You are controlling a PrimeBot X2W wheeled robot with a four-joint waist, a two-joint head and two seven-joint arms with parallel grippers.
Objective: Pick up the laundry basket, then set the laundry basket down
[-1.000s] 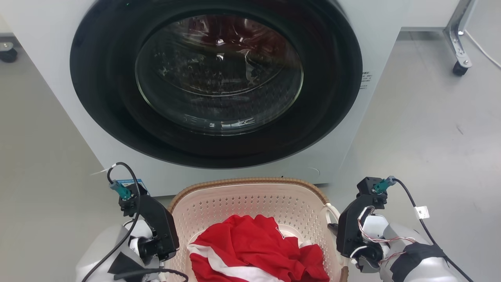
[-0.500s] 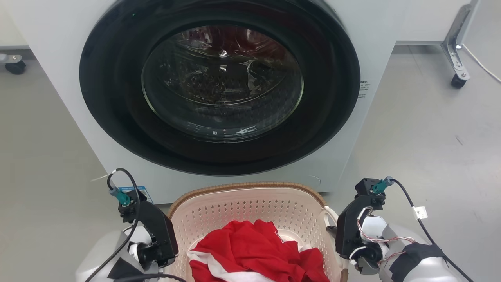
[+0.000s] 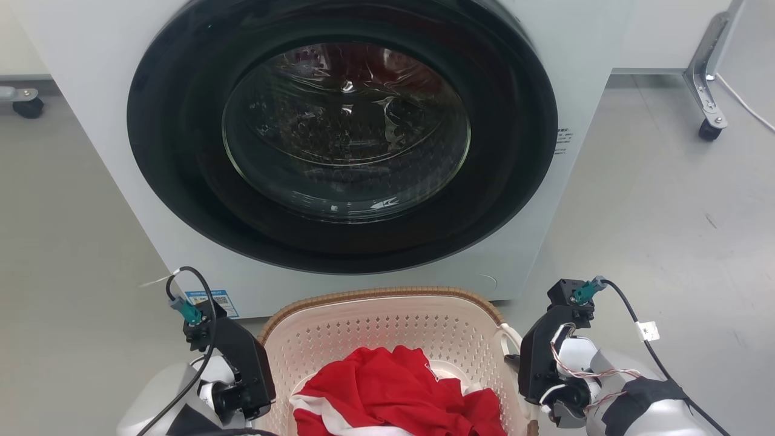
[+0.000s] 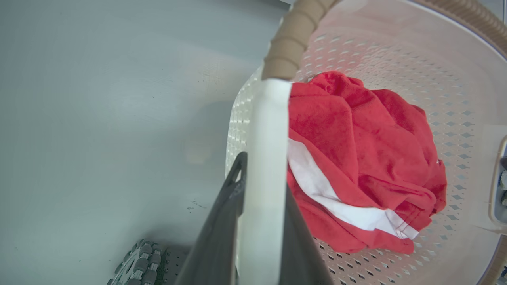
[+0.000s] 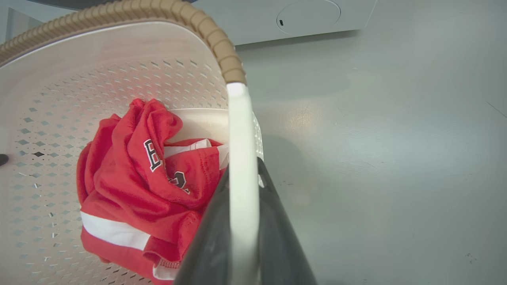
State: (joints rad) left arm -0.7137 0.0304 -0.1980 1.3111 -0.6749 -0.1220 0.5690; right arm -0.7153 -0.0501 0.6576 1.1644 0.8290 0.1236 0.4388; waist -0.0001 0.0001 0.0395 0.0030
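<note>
The laundry basket [image 3: 381, 298] is cream-white and perforated with a brown woven-look rim. It sits at the bottom centre of the head view, just in front of the washing machine, and holds a crumpled red and white garment [image 3: 396, 387]. My left gripper [image 4: 263, 186] is shut on the basket's white left handle [image 4: 265, 130], a dark finger on each side of it. My right gripper [image 5: 242, 170] is shut the same way on the white right handle [image 5: 239, 130]. In the head view both gripper bodies flank the basket, left gripper [image 3: 245, 375] and right gripper [image 3: 536, 363]. Whether the basket touches the floor I cannot tell.
A white front-loading washing machine [image 3: 575, 72] with a shut dark round door [image 3: 345, 133] stands directly ahead. Grey floor [image 3: 666, 200] spreads to both sides. A metal frame leg on a castor [image 3: 708, 130] stands at the far right, another castor [image 3: 27, 108] at the far left.
The whole head picture has slid slightly downward, so the camera has moved. Both grippers stay shut on the basket handles, and the basket keeps its place between them.
</note>
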